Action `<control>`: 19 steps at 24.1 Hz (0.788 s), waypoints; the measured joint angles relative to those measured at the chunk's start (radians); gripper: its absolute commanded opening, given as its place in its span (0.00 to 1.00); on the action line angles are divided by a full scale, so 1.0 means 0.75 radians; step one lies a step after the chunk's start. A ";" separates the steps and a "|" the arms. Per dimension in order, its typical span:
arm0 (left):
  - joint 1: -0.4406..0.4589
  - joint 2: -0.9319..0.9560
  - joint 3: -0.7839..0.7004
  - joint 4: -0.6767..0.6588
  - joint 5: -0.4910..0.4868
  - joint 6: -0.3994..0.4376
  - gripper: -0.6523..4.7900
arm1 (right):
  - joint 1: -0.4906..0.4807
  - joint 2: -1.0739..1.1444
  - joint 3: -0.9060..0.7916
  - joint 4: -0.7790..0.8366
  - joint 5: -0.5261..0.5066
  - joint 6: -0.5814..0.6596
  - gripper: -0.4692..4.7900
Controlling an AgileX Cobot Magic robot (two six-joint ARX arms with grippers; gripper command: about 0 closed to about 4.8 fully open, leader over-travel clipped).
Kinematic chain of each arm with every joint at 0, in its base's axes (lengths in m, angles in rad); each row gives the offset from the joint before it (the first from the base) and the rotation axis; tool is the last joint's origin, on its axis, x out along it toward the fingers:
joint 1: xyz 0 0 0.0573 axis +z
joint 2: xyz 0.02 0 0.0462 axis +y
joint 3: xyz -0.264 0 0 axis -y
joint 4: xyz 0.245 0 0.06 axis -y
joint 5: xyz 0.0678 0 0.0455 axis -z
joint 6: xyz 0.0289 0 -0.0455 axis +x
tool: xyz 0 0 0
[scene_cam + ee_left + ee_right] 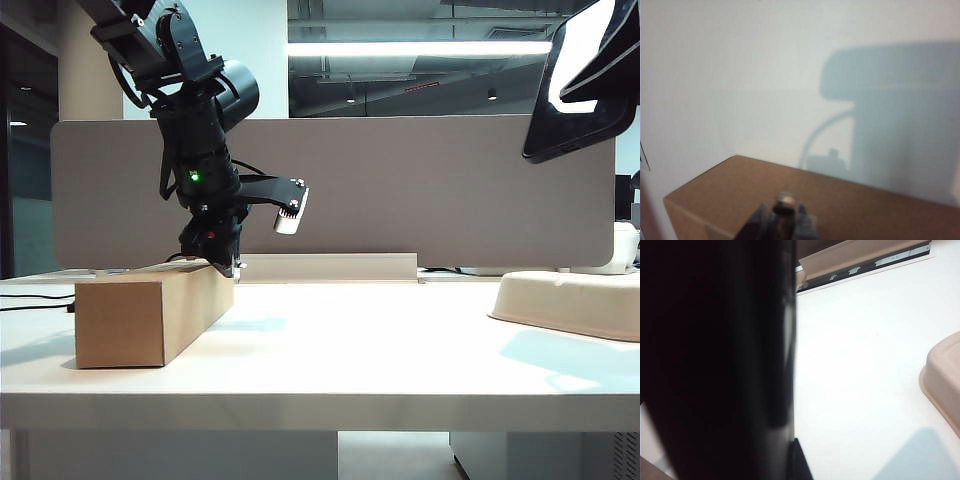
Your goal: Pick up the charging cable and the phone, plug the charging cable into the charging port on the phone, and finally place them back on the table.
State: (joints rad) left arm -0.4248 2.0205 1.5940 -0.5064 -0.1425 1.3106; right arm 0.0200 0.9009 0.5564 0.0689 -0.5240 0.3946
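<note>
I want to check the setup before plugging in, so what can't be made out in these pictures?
Charging port: unseen; the phone is a dark blur in the right wrist view, and the exterior view's edge cuts it, raised in the right gripper.
Cord: only parts show, its plug in the left wrist view and a stretch at the table's left edge in the exterior view.
Left gripper, over the box: too blurred to tell whether it pinches the plug.

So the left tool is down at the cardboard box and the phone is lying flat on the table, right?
Not the phone. The exterior view shows the phone held up high at the right, clear of the table, by the right tool; it covers about the left half of the right wrist view. The left tool is indeed down at the cardboard box.
</note>
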 measured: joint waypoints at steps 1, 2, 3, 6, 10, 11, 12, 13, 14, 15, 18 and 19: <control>0.000 0.000 0.000 0.001 0.000 0.000 0.11 | 0.000 0.000 0.000 0.000 0.001 0.000 0.09; 0.000 0.000 0.000 0.005 0.001 -0.002 0.11 | 0.000 0.000 0.000 0.000 0.004 0.000 0.09; 0.000 -0.001 0.000 0.006 0.005 -0.002 0.11 | 0.000 0.000 0.000 0.000 0.006 0.000 0.09; 0.000 -0.001 0.000 0.006 0.023 -0.001 0.11 | 0.000 0.000 0.000 0.000 0.010 -0.001 0.09; 0.000 -0.040 -0.002 -0.018 0.087 -0.019 0.11 | 0.000 0.000 0.000 0.000 0.011 -0.001 0.09; 0.000 -0.072 -0.002 -0.014 0.120 -0.056 0.11 | 0.000 0.000 0.000 0.000 0.011 -0.001 0.09; 0.000 -0.095 -0.001 -0.012 0.137 -0.084 0.11 | 0.000 0.000 0.000 0.001 0.010 -0.001 0.09; 0.000 -0.117 0.000 -0.010 0.155 -0.120 0.11 | 0.000 0.000 0.000 0.002 0.011 -0.001 0.09; 0.000 -0.152 0.000 -0.008 0.189 -0.202 0.11 | 0.000 0.000 0.000 0.010 0.011 -0.001 0.09; 0.000 -0.170 0.000 -0.010 0.215 -0.261 0.11 | 0.000 0.000 -0.001 0.022 0.011 -0.001 0.09; -0.004 -0.280 -0.001 -0.014 0.392 -0.553 0.11 | 0.000 0.000 0.000 0.093 0.010 0.000 0.09; -0.010 -0.310 0.001 -0.010 0.447 -0.621 0.11 | 0.000 0.000 0.000 0.110 0.011 0.001 0.09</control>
State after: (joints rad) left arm -0.4324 1.7878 1.5944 -0.5137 0.1925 0.8448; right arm 0.0200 0.9009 0.5564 0.1513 -0.5159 0.3954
